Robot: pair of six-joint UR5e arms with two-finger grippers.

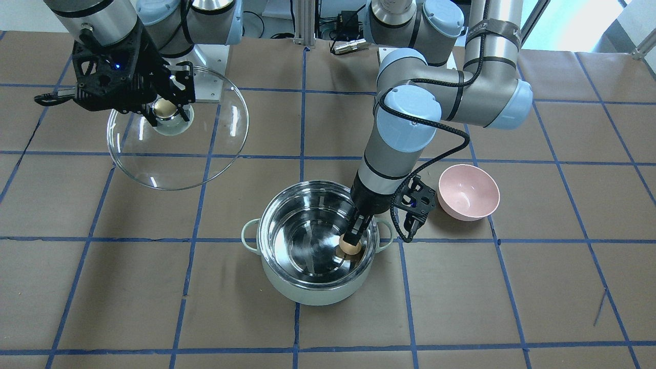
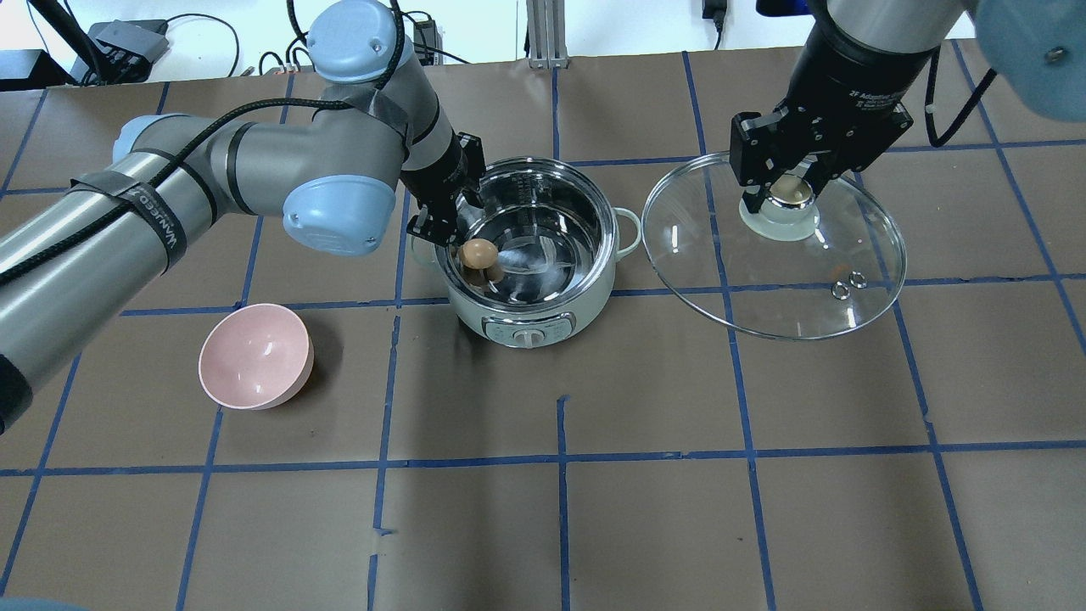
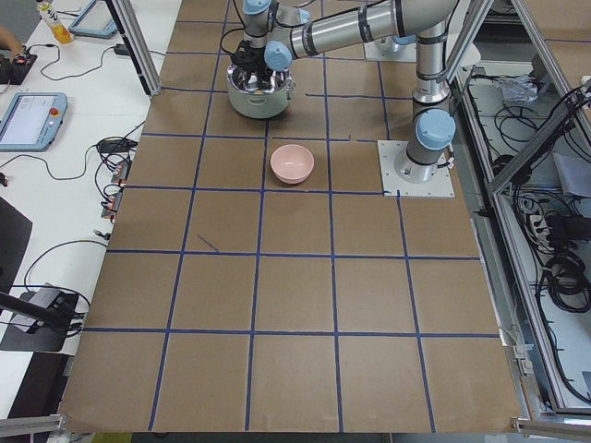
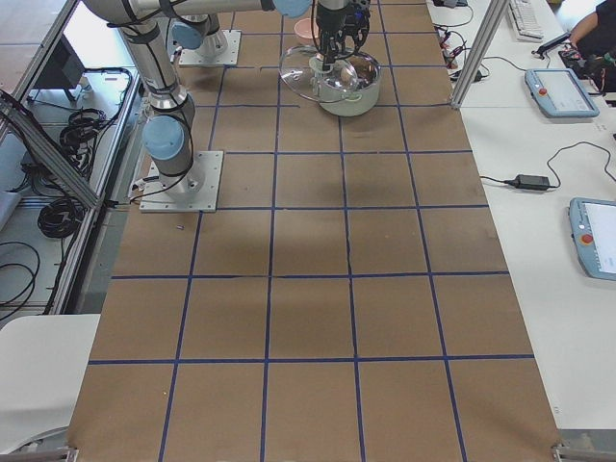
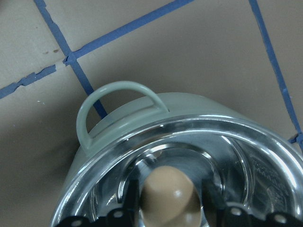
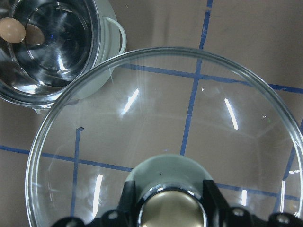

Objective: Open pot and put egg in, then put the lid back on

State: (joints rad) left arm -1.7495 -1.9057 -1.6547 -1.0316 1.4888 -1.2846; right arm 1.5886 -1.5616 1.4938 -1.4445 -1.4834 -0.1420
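Two grippers share the work at this moment. The left gripper point(image 5: 169, 202) has its fingers narrowed onto the egg point(image 2: 479, 252), one finger on each flank, and reaches down inside the pot point(image 1: 307, 293). The egg sits low against the steel wall on the robot's left side. A brown reflection lies just beside it, and the views do not settle whether it touches the floor of the pot. Holding it this deep looks meant to let it go gently rather than drop it. The right gripper point(image 2: 789, 180) is clamped on the knob point(image 6: 171, 209) of the lid point(image 2: 764, 284). It holds the glass disc tilted and off to the robot's right of the pot, apparently raised off the table point(image 2: 679, 509), so the mouth is open for the other arm. By that reading the opening step is done and the egg is about to be released, with only the lid left to replace. A pink bowl point(image 2: 254, 356) stands apart on the robot's left, playing no part.
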